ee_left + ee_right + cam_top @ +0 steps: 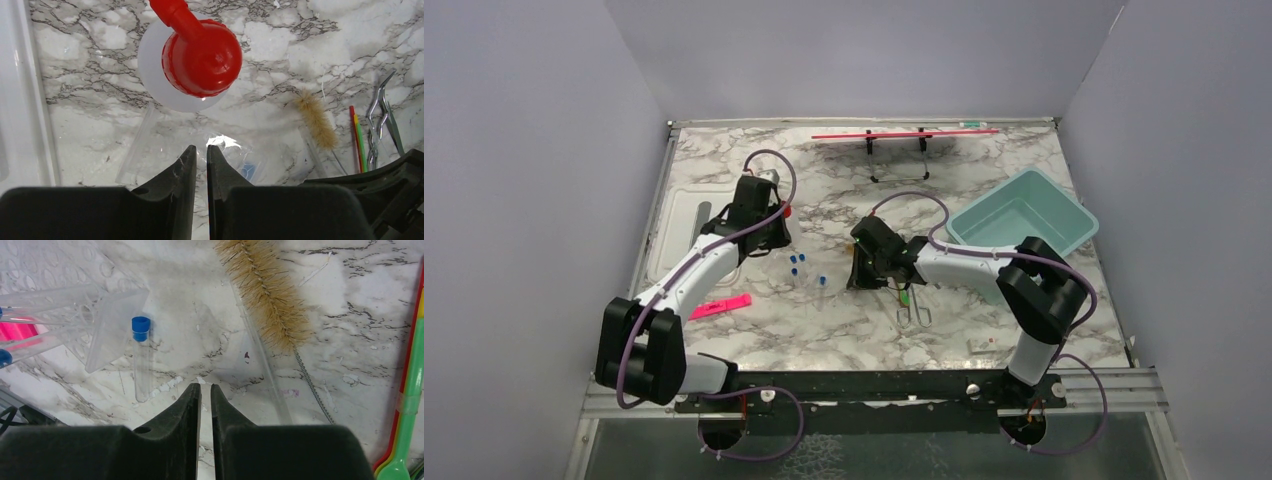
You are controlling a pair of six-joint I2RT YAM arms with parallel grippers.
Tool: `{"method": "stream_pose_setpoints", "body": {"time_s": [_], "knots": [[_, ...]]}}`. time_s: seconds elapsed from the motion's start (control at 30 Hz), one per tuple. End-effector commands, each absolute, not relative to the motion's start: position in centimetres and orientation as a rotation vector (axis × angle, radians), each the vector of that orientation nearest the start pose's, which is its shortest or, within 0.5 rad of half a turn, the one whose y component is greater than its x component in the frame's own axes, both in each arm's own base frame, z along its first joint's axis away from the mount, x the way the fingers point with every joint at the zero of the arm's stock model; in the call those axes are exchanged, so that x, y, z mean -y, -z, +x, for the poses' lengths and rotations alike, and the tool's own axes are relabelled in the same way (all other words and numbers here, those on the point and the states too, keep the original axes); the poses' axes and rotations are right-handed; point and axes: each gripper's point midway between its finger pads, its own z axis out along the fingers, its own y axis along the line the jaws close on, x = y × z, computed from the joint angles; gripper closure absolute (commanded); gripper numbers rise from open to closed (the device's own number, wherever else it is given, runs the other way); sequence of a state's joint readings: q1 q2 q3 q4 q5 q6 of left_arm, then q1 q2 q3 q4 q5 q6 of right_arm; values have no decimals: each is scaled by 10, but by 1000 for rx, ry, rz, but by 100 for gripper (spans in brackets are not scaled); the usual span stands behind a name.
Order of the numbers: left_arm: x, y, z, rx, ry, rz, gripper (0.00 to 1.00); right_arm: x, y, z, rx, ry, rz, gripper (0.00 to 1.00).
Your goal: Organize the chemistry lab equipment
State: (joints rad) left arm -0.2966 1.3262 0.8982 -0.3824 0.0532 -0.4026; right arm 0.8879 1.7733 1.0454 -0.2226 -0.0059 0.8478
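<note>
1. The left arm (694, 265) reached forward from its base at the near left, wrist tipped down over the small clear squeeze bottle (192, 55); the bottle stood upright on the tabletop (844, 330), far and left of centre, its red nozzle just ahead of the fingertips in the wrist view; the left jaws were closed to a thin slit and held nothing.
2. This looked like an approach to the bottle, with no grasp begun; the next move would call for spreading the jaws wide enough for the bottle's body, then lowering around it; a clear plastic piece lying beneath the jaws might get in the way.
3. Between the arms, one blue-capped clear tube (799, 262) lay loose on the tabletop, the others sat in a clear plastic rack.
4. The right arm (954, 262) stretched leftward across the middle, wrist low; the right jaws were likewise closed to a narrow slit, holding nothing, close above the tabletop; one tube lay just to their left, and the thin rod (262, 360) and bristly tan brush (265, 290) just to their right; those jaws too would need to open before any pick.
5. Further right lay the green-handled tool (410, 390) and the metal scissor-like forceps (914, 312); a teal bin (1019, 215) sat at the far right, well apart from all this equipment.
</note>
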Motion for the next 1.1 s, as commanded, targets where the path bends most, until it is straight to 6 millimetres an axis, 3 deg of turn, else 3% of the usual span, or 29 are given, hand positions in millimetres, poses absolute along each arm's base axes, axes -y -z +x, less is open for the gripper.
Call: {"method": "stream_pose_setpoints", "body": {"time_s": [0.0,0.37,1.07], "knots": [[134,-102,326,-2433,446,-86,84,-349,-42,240,-2644,-707,-48,83],[141,-98,307,-2481,519,-46,92,-349,-42,240,-2642,-709,-43,84],[153,-114,279,-2561,655,-120,92,-346,-35,238,-2661,-683,-43,86]]}}
